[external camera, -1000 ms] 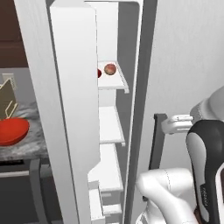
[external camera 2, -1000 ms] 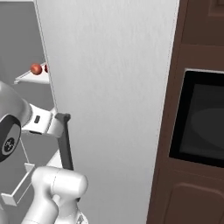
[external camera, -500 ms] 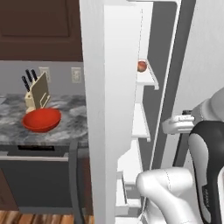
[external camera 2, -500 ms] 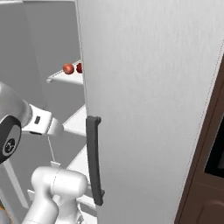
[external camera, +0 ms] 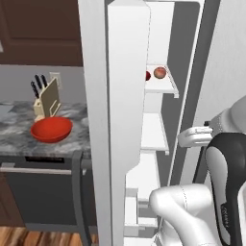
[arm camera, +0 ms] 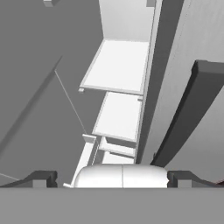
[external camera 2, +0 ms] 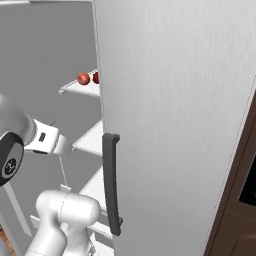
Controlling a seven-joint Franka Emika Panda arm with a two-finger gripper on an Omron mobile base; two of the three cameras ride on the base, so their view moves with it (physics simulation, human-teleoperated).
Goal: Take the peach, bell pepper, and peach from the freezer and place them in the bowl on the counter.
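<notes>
The freezer stands open, its white door edge-on in front of me. On an upper shelf lies a pinkish peach, and beside it the dark red bell pepper, half hidden by a door edge. The red bowl sits on the marbled counter, left of the freezer. My gripper is open and empty, looking down the lower shelves, well below the fruit. My wrist hangs at mid-shelf height.
A knife block stands behind the bowl. Under the counter is the black dishwasher front with its handle. The fridge's closed door with a long dark handle stands close on the right of my hand.
The whole picture has shifted as the base drove, so the freezer's inside and the bowl are seen from a new angle. The gripper has stayed open and empty.
</notes>
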